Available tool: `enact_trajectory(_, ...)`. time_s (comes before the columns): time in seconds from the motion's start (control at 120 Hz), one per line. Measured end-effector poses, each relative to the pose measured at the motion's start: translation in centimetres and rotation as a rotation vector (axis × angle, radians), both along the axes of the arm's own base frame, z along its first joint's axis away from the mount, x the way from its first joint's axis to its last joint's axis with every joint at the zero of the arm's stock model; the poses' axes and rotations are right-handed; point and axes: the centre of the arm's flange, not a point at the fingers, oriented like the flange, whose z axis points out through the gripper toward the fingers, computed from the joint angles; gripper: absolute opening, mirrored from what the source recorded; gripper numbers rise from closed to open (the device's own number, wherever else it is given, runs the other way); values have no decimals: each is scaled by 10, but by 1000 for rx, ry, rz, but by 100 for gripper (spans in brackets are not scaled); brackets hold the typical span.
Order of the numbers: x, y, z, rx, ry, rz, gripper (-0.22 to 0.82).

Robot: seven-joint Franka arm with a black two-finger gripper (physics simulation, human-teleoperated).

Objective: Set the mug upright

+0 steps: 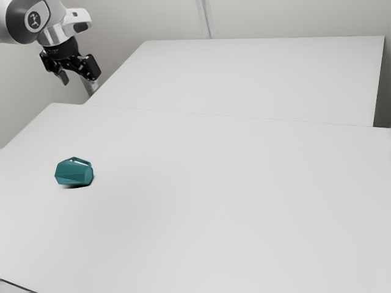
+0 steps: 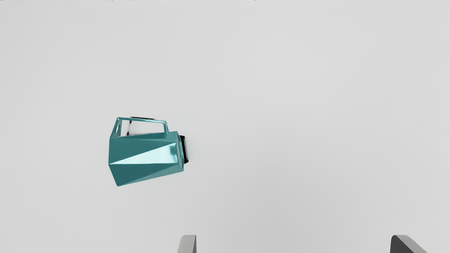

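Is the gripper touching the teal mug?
Apart. The exterior view shows a wide gap between the raised gripper and the mug lying on the table.

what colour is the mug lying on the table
Teal, clearest in the wrist view.

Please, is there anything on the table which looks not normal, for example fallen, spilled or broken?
Yes, the teal mug looks odd: it lies on its side on the table, when a mug normally stands upright. I see no spill around it, and no clear damage.
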Motion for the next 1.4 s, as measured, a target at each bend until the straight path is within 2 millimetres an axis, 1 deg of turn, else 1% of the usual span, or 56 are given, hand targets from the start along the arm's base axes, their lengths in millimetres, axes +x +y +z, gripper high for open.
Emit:
enact_trajectory(0.1, 0, -2, -1, -2, 3, -18, 60)
enact_trajectory(0.175, 0, -1, -6, -3, 11, -26, 60)
enact_trajectory(0.267, -1, 6, -11, -3, 21, -25, 60)
enact_trajectory(0.317, -3, 19, -12, -3, 24, -4, 60)
enact_trajectory(0.4, -9, 53, -16, -4, 33, 52, 60)
enact_trajectory(0.467, -16, 78, -26, -27, 58, 97, 60)
enact_trajectory(0.533, -29, 106, -49, -111, 93, 164, 60)
enact_trajectory(0.625, -62, 163, -85, -236, 136, 303, 60)
enact_trajectory(0.683, -81, 191, -103, -296, 155, 373, 60)
enact_trajectory(0.742, -96, 211, -119, -342, 173, 420, 60)
enact_trajectory(0.792, -104, 227, -136, -378, 194, 449, 60)
enact_trajectory(0.842, -110, 243, -155, -412, 214, 473, 60)
enact_trajectory(0.933, -117, 270, -182, -465, 232, 502, 60)
enact_trajectory(1.0, -118, 290, -203, -503, 236, 514, 60)
enact_trajectory(1.042, -114, 299, -214, -521, 238, 510, 60)
enact_trajectory(1.133, -91, 299, -239, -550, 248, 459, 60)
enact_trajectory(1.2, -75, 305, -251, -560, 244, 428, 60)
enact_trajectory(1.242, -69, 309, -262, -575, 245, 414, 60)
enact_trajectory(1.292, -64, 313, -275, -592, 245, 399, 60)
enact_trajectory(1.4, -65, 325, -299, -619, 233, 383, 60)
